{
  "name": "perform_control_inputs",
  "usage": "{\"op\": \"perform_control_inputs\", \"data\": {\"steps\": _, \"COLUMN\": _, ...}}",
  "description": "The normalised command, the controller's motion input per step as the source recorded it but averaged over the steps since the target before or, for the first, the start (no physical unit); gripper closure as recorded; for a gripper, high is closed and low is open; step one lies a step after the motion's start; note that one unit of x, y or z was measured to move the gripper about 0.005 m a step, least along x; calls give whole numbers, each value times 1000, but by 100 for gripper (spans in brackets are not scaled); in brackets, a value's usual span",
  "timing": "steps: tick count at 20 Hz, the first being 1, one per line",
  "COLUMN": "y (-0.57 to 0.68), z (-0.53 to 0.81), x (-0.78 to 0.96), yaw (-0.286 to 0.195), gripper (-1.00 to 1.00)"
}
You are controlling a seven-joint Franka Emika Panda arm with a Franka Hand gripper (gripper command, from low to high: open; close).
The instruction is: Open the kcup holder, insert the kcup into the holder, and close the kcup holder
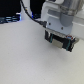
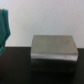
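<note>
In the exterior view the white hand of my arm fills the upper right. Right under it is a black boxy shape with pale slots, which I take for my gripper (image 1: 60, 42), tilted in the picture. The blur merges its fingers with the rest of it. The wrist view looks down on a grey box, the kcup holder (image 2: 53, 47), against my gripper's dark body. A blurred teal-green shape (image 2: 4, 27) sits at that picture's edge; I cannot tell if it is the kcup. No kcup shows clearly.
A white tabletop (image 1: 25, 55) spreads across the exterior view's left and front. Dark clutter (image 1: 10, 20) and a black cable (image 1: 29, 14) lie along the far edge at the exterior view's left.
</note>
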Motion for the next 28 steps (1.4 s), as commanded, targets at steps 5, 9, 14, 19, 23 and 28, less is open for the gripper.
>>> {"op": "perform_control_inputs", "data": {"steps": 5, "y": 224, "z": -209, "x": -134, "yaw": 191, "gripper": -100}}
{"op": "perform_control_inputs", "data": {"steps": 9, "y": 153, "z": -115, "x": -266, "yaw": 225, "gripper": -100}}
{"op": "perform_control_inputs", "data": {"steps": 14, "y": 216, "z": -16, "x": -452, "yaw": 193, "gripper": -100}}
{"op": "perform_control_inputs", "data": {"steps": 19, "y": 395, "z": 7, "x": -463, "yaw": 124, "gripper": -100}}
{"op": "perform_control_inputs", "data": {"steps": 23, "y": 463, "z": 8, "x": -546, "yaw": 100, "gripper": -100}}
{"op": "perform_control_inputs", "data": {"steps": 28, "y": 499, "z": 14, "x": -586, "yaw": 90, "gripper": -100}}
